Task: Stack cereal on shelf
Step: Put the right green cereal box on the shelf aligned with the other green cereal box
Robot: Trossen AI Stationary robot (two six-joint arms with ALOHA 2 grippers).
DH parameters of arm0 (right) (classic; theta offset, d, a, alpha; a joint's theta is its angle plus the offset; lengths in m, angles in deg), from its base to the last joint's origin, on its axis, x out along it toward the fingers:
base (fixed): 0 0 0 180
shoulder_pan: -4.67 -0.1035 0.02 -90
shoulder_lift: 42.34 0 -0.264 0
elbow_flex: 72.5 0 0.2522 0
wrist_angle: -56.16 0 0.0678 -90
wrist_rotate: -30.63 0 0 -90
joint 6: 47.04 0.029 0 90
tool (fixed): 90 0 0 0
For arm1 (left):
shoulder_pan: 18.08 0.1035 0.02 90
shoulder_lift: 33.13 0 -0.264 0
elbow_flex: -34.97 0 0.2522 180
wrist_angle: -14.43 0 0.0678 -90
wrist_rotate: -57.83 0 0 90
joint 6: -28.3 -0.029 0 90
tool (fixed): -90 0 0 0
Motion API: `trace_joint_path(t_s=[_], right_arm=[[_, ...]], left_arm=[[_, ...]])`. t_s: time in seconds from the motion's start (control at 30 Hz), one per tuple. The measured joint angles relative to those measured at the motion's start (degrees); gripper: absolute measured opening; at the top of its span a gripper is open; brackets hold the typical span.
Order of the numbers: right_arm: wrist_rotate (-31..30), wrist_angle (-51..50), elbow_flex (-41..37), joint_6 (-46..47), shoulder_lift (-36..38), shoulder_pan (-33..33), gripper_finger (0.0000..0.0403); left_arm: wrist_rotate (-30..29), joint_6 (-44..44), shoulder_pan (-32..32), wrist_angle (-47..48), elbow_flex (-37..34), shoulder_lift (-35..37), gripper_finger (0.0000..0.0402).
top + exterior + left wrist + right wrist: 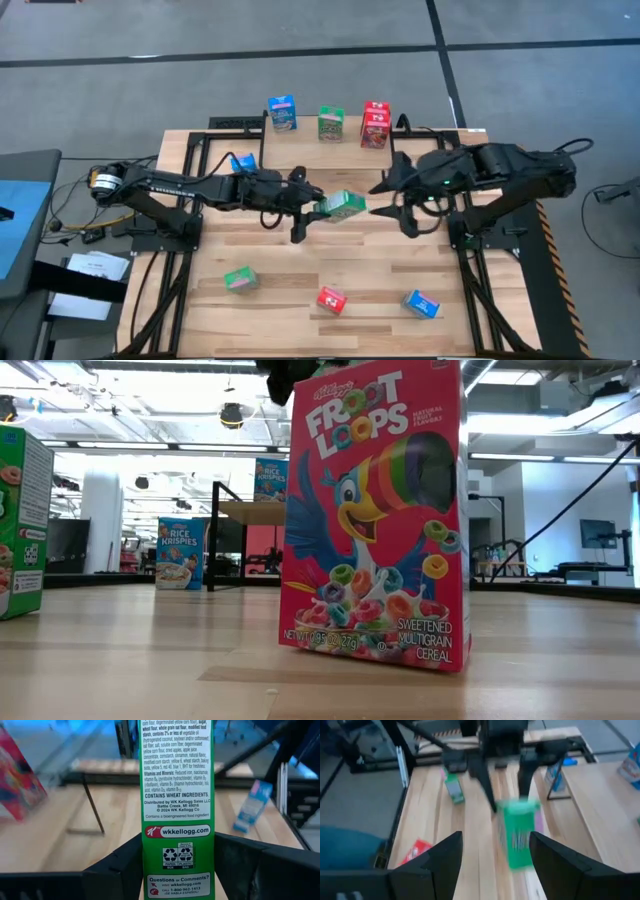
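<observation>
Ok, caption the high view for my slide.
Left gripper holds a green cereal box mid-table, facing the open right gripper.

Left gripper (312,212) apparently gripping green cereal box (343,206), right gripper (392,207) beside it

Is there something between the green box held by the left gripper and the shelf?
Nothing visible. The left gripper holds the green box mid-table; the bare tabletop leads to the shelf.
</observation>
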Motion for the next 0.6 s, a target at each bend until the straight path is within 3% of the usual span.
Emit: trace_joint_path(t_s=[0.47, 0.6], right_arm=[[-0.08, 1.17, 0.05, -0.02, 2.95, -5.22, 0.0255], [-0.09, 0.29, 0.02, -0.02, 2.83, -6.5, 0.0255]], left_arm=[[1.65, -4.38, 6.19, -8.01, -0.22, -0.17, 0.0187], [4.56, -3.17, 7.82, -20.22, -5.08, -0.91, 0.0188]])
